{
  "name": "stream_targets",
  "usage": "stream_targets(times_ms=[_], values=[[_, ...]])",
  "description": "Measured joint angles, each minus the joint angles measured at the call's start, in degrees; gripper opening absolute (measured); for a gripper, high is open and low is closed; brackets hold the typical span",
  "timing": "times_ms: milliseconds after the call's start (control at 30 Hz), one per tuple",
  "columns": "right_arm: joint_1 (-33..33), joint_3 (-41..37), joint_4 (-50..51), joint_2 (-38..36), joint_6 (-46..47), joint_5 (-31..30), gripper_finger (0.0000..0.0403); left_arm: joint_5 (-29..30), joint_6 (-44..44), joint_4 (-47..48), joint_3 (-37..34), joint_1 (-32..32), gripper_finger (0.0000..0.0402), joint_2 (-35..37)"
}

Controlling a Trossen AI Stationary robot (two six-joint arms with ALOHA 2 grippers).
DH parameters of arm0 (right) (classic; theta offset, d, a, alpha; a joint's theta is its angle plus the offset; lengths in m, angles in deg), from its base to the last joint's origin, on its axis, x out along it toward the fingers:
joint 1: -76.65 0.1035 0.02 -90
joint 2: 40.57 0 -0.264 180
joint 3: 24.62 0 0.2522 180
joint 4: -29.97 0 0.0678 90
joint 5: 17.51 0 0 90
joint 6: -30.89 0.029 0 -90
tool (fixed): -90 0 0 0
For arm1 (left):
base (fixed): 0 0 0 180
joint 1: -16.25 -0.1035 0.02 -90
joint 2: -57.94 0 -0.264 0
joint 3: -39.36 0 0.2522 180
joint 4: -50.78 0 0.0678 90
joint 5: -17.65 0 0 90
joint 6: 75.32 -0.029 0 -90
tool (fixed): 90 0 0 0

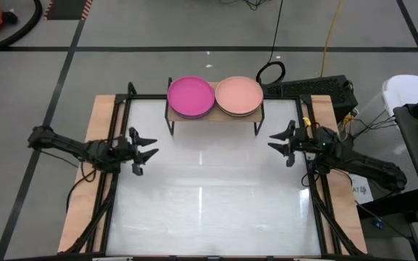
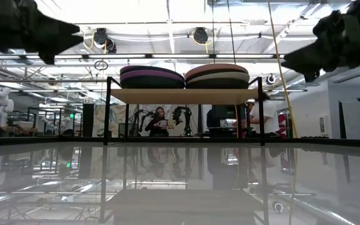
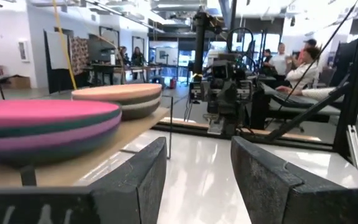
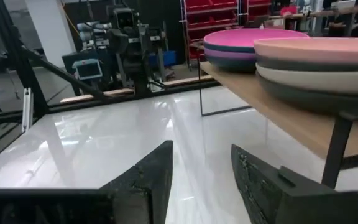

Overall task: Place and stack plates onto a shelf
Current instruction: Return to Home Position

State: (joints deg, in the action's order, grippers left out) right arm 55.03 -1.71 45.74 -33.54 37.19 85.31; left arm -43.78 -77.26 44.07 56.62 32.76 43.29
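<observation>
White glossy tabletop (image 1: pixel 209 210) stretches between the two arms, with a busy workshop and a few people beyond its far edge. The left arm (image 1: pixel 85 151) hovers over the tabletop's left edge, pointing inward, its jaws moderately apart and holding nothing. At the far edge stands the shelf (image 2: pixel 183 95), carrying the plates in two stacks. The magenta-topped stack (image 1: pixel 191 96) sits on its left half and the salmon-topped stack (image 1: pixel 239 96) on its right, their rims so close I cannot tell whether they touch. The right arm (image 1: pixel 354 159) mirrors the left at the right edge, jaws likewise apart and empty. The stacking looks finished, so the risk lies in the retreat. Both jaws seem about level with the shelf top. A swing toward the far edge could clip a thin leg or a rim, and loose plates that nearly fill the board could slide off.
</observation>
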Motion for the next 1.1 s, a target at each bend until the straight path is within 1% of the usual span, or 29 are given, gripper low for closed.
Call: stream_targets(times_ms=[100, 233, 400, 633, 1100], values=[[0.0, -2.26, -0.79, -1.64, 0.11, -0.2, 0.0144, 0.03, 1.61, -1.18, -2.9, 0.0, 0.0184, 1.29], [0.0, -5.07, -2.01, -3.06, 0.16, -0.74, 0.0144, -0.07, 3.97, 1.86, -2.95, 0.01, 0.0184, 1.58], [0.0, -7.93, -4.9, -3.27, 0.11, -0.76, 0.0144, -0.07, 2.85, 2.7, -2.95, 0.04, 0.0184, 1.54], [0.0, -8.11, -5.08, -3.18, 0.57, -0.9, 0.0144, -0.09, 3.96, 5.36, -2.95, 0.04, 0.0184, 1.54], [0.0, -8.26, -5.1, -3.18, 0.35, -0.79, 0.0144, -0.11, 3.72, 5.38, -2.95, 0.04, 0.0184, 1.54]])
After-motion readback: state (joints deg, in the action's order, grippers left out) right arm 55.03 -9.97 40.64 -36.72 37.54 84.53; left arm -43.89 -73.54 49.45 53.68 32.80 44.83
